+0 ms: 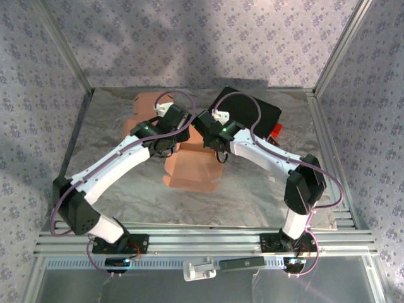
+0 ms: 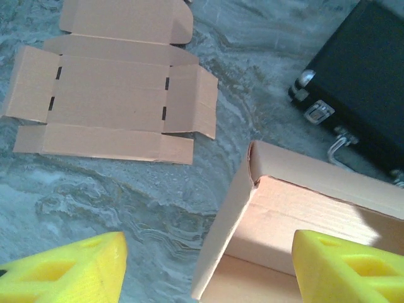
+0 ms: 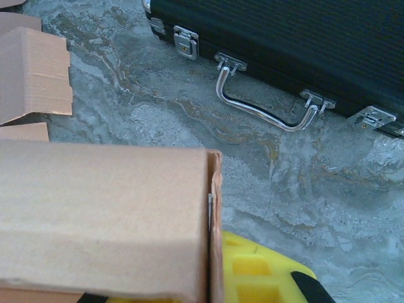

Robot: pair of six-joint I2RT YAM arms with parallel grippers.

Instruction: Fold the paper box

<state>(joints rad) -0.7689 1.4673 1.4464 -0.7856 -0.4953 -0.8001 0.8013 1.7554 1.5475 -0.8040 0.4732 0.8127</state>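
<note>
Nearest you, both arms reach from their bases in toward the middle of the table (image 1: 252,202), that silvery marbled top. The box (image 1: 192,169) sits about dead centre, half put together, brown cardboard with at least one wall standing and the top open.

Your left gripper (image 2: 208,274) is over the box's left end with its yellow fingers (image 2: 69,268) spread wide apart. From the left wrist you can see an upright corner of the box poking up between them, and neither finger looks to be touching it.

Your right gripper (image 3: 218,284) is on the right end of the box, jaws together and clamped on a standing wall. From the right wrist that wall's edge runs right down into the grip, one yellow finger (image 3: 265,278) shows on the right side of it, and the other is hidden behind the cardboard.

Further back on the left there's a flat cardboard sheet (image 2: 113,101), an unfolded blank lying flat with its flaps out, well apart from the box.

Far right is a black case (image 1: 255,113), closed, lying flat, with silver latches and a metal handle (image 3: 265,107) on the side facing the box. There's a small red thing (image 1: 276,130) just beside its right edge, too small to tell what it is.
</note>
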